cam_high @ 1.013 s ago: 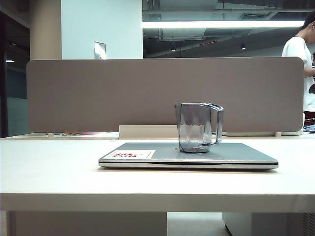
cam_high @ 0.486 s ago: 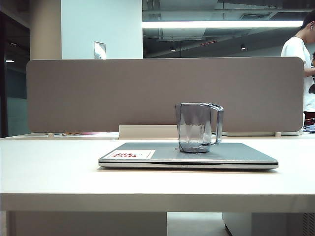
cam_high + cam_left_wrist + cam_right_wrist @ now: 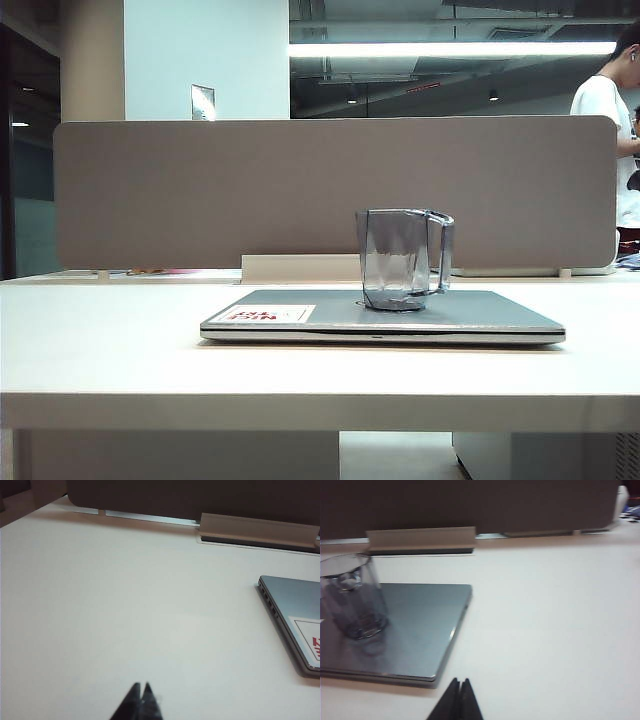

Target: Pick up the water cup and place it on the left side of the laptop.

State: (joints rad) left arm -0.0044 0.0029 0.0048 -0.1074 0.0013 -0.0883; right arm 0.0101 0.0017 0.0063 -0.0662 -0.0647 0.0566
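Two grippers, neither visible in the exterior view, both only in their wrist views. Left gripper (image 3: 141,692): tips pressed together, empty, hovering over bare table (image 3: 100,340), well apart from the laptop (image 3: 385,315), whose sticker corner lies off at about 2 o'clock from the tips. Laptop closed, flat, mid-table; white-and-red sticker (image 3: 268,314) at its near-left corner in the exterior view. Water cup (image 3: 400,258) stands upright on the laptop lid, slightly right of lid centre, handle at 3 o'clock, nothing touching it. Table space left of laptop bare. Right gripper (image 3: 459,692): tips pressed together, empty, above the table just off the laptop's near right corner; cup at roughly 10 o'clock from the tips, apart. Grey divider panel (image 3: 200,190) behind; person in white (image 3: 608,130) far right background.
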